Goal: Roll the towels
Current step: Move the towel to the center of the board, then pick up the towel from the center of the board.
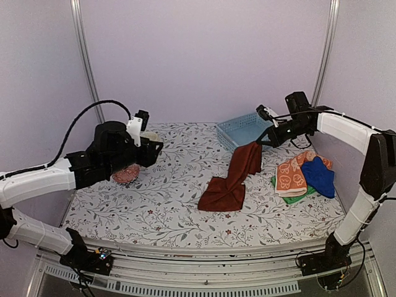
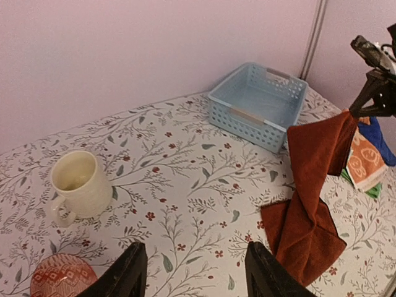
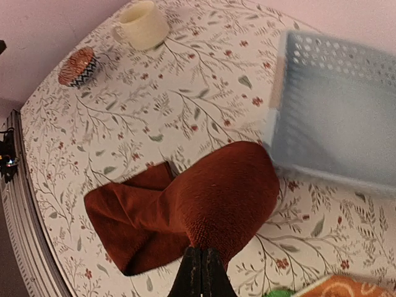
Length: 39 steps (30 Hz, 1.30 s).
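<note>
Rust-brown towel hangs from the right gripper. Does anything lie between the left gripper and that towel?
Nothing visible does. Only patterned tabletop lies between the left gripper and the rust-brown towel. The mug and bowl sit on the gripper's other side, and the basket stands further back.

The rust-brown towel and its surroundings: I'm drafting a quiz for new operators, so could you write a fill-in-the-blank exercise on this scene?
1. The right end effector is shut on a corner of the rust-brown towel, whose other end rests on the ____.
2. The left end effector is ____ and holds nothing.
3. The pale blue basket contains ____.
Missing words: table; open; nothing.
</note>
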### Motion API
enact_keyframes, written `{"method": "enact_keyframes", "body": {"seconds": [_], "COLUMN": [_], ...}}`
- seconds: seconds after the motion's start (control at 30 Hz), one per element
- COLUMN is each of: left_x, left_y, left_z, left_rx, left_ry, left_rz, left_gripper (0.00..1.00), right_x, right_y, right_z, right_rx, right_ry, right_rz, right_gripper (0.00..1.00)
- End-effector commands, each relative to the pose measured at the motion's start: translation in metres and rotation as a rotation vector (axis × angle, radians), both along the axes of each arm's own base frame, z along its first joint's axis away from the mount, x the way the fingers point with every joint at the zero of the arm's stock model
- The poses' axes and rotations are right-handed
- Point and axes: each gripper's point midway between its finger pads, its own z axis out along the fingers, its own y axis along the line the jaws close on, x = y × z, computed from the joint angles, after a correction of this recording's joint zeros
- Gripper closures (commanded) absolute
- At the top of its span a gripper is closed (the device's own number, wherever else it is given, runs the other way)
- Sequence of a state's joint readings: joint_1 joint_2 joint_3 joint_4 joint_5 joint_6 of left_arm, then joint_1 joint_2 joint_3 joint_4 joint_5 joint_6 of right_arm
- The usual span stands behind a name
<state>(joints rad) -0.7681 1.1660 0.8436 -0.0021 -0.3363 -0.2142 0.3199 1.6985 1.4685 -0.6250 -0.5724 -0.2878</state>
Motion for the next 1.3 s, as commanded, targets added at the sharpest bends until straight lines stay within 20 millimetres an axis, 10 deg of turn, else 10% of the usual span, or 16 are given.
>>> {"method": "enact_keyframes", "body": {"seconds": [0.0,0.3,0.5,0.83,1.27], "left_x": [-0.013,0.014,0.050,0.063,0.057], "left_y": [-0.056,-0.119,-0.157,-0.206,-0.214], "left_z": [-0.042,-0.097,-0.130,-0.209,-0.243], "left_rx": [0.037,0.064,0.092,0.178,0.252], "left_ry": [0.126,0.280,0.361,0.502,0.539], "left_rz": [-0.288,-0.387,-0.376,-0.422,-0.426], "left_gripper": [0.45,0.49,0.58,0.53,0.61], "right_x": [-0.025,-0.174,-0.170,-0.084,-0.085], "right_y": [-0.051,-0.074,-0.076,-0.118,-0.150], "right_z": [0.021,-0.037,-0.043,-0.101,-0.148], "right_rx": [-0.012,-0.181,-0.191,-0.429,-0.562], "right_ry": [-0.094,-0.151,-0.073,0.103,0.252], "right_rz": [-0.053,0.415,0.384,-0.040,-0.197], "right_gripper": [0.99,0.75,0.67,0.58,0.45]}}
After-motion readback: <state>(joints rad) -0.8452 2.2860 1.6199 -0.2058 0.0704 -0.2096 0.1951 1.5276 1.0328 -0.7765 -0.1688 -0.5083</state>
